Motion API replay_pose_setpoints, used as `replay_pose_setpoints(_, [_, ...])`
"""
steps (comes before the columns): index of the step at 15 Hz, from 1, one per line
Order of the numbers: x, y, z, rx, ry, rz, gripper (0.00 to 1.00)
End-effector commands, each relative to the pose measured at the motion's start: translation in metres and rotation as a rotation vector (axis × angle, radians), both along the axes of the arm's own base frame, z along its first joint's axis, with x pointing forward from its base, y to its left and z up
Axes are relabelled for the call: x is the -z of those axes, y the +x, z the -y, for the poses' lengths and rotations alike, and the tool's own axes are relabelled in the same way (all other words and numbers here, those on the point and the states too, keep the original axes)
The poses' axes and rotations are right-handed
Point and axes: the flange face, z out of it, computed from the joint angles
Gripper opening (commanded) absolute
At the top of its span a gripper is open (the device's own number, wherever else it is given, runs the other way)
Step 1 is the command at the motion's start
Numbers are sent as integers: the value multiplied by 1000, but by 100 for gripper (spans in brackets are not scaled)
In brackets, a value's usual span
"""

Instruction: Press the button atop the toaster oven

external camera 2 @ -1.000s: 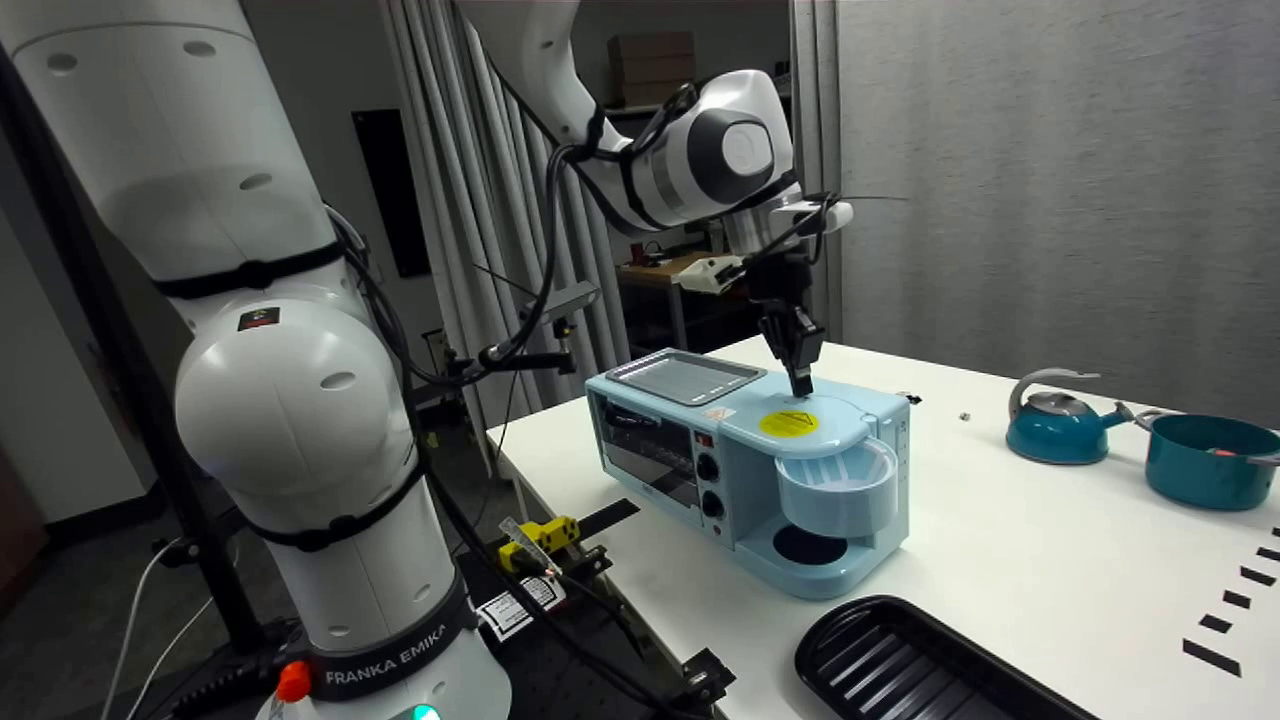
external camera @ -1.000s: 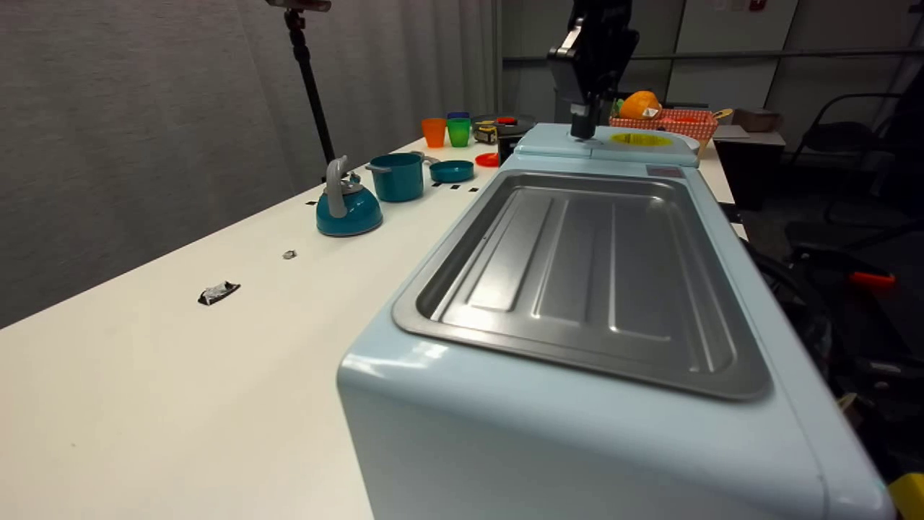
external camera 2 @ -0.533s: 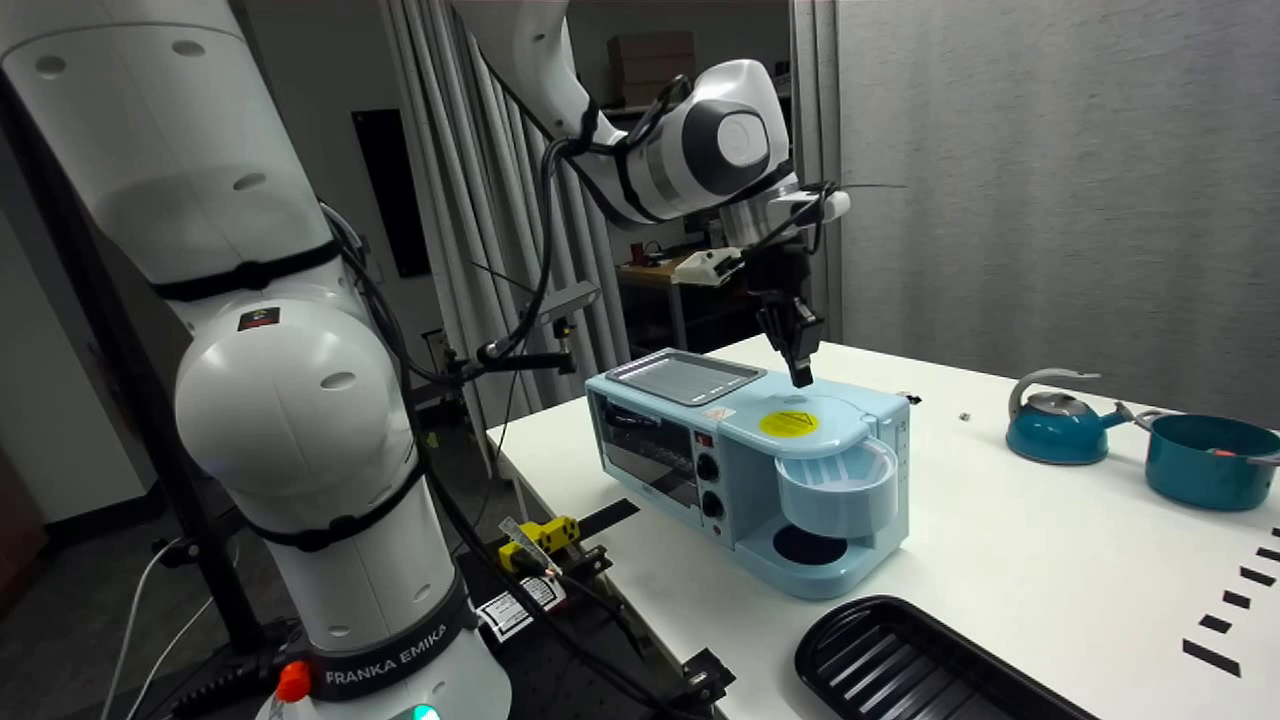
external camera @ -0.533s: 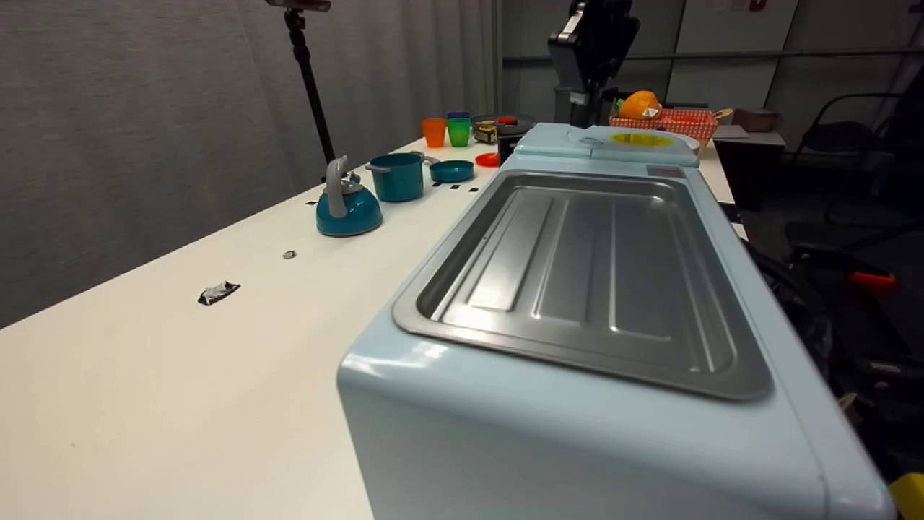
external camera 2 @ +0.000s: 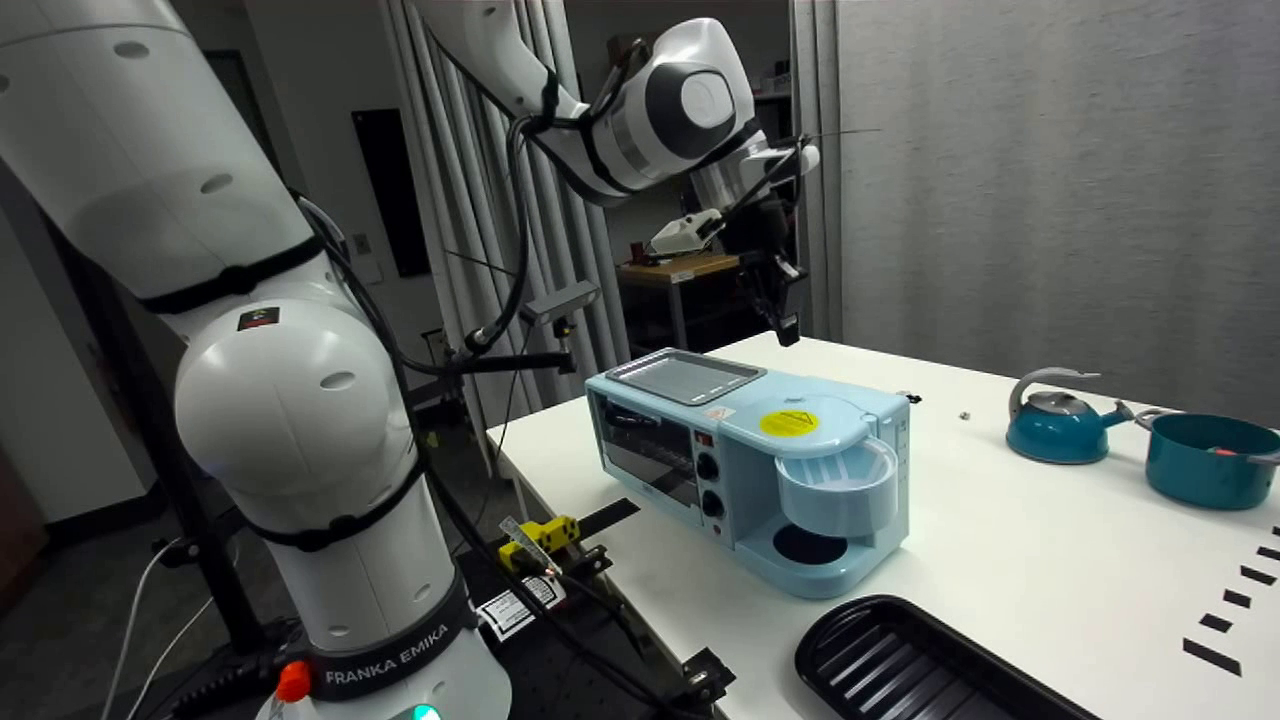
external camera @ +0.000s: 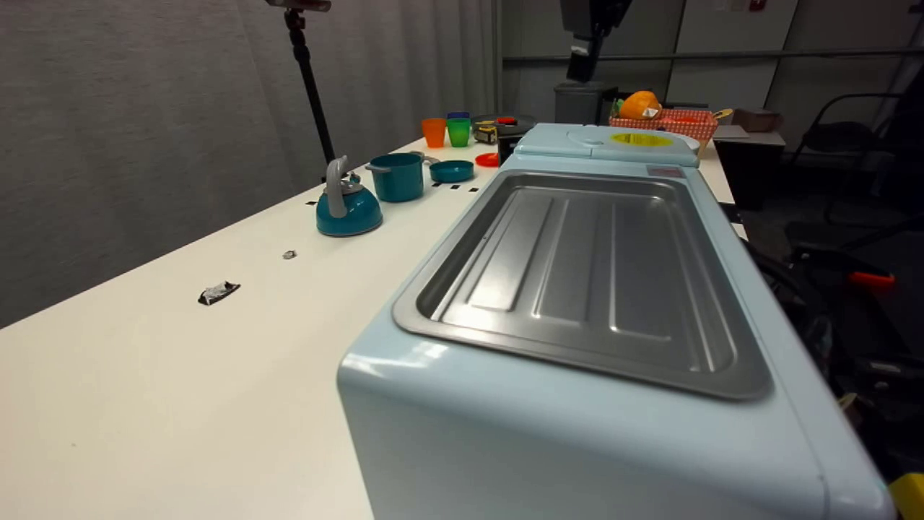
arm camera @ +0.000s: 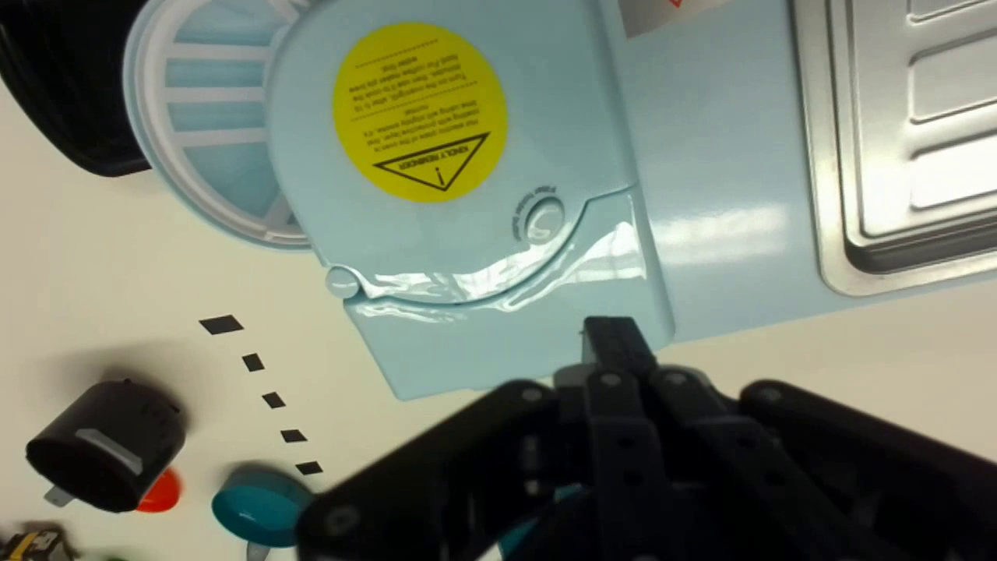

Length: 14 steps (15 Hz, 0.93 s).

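Toaster oven (external camera: 570, 448), big, boxy, pale blue, rounded at the edges, right up close in an exterior view and standing on a smooth white table (external camera: 180, 390). Sunk into the top, a ribbed grey metal panel (external camera: 556, 274), gleaming away. Off to the side on the table, a crumpled black-and-silver scrap (external camera: 219, 292); just past that, a tiny silvery bit (external camera: 289, 254). On down the line to a round teal kettle (external camera: 361, 215) with an arched grey handle, then a deep teal pot (external camera: 401, 180) and, just beyond, a shallow teal dish (external camera: 452, 173).

Up at the oven's far end, a bright yellow round sticker (external camera: 641, 139), and near it in the wrist view, a small round pale blue button (arm camera: 544, 221) with tiny lettering curved around it. Pressed or not? Impossible to tell. And there, higher than the top and apart from it in both exterior views, a black two-finger gripper (arm camera: 619, 339), tilted, tips fully together, nothing held between them, at the end of a white jointed robot arm (external camera 2: 690, 110)!

Farther back, a tapered orange cup (external camera: 434, 132) beside a tapered green cup (external camera: 458, 132), and past the oven, a red-and-white checked basket (external camera: 693, 128) with a round orange object (external camera: 640, 105) at the rim.
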Motion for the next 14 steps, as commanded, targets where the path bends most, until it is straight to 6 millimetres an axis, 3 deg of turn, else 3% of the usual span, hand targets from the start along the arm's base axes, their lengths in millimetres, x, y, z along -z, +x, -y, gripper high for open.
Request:
replay_pose_setpoints(1, [-22,-17,-2,-66,-35,50,0])
replay_pose_setpoints(7, [-39,-26,-5,-118,-48,90,0])
replay_pose_setpoints(8, [-40,-27,-6,-130,-51,89,26])
replay_pose_setpoints(10, [-41,-30,-6,-143,-61,90,32])
replay_pose_setpoints(14, [-42,-33,-7,-169,-70,88,63])
